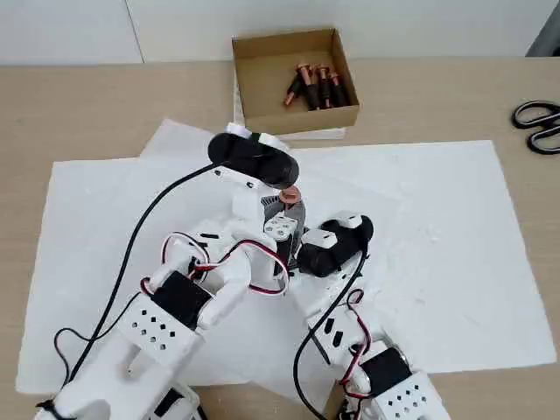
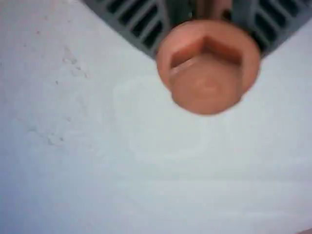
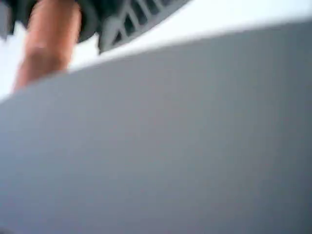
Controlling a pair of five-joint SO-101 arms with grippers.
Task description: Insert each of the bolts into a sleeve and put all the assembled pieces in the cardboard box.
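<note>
Left tool [image 2: 207, 9] clenched on the copper-orange hex-headed bolt [image 2: 207, 73] above the white paper sheet [image 1: 437, 227], well short of the brown cardboard box [image 1: 297, 118]; right tool [image 1: 297, 226] state cannot be told; hold the shaft square, advance slowly.

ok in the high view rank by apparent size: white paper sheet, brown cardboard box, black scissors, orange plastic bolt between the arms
1. white paper sheet
2. brown cardboard box
3. black scissors (partly out of frame)
4. orange plastic bolt
</note>
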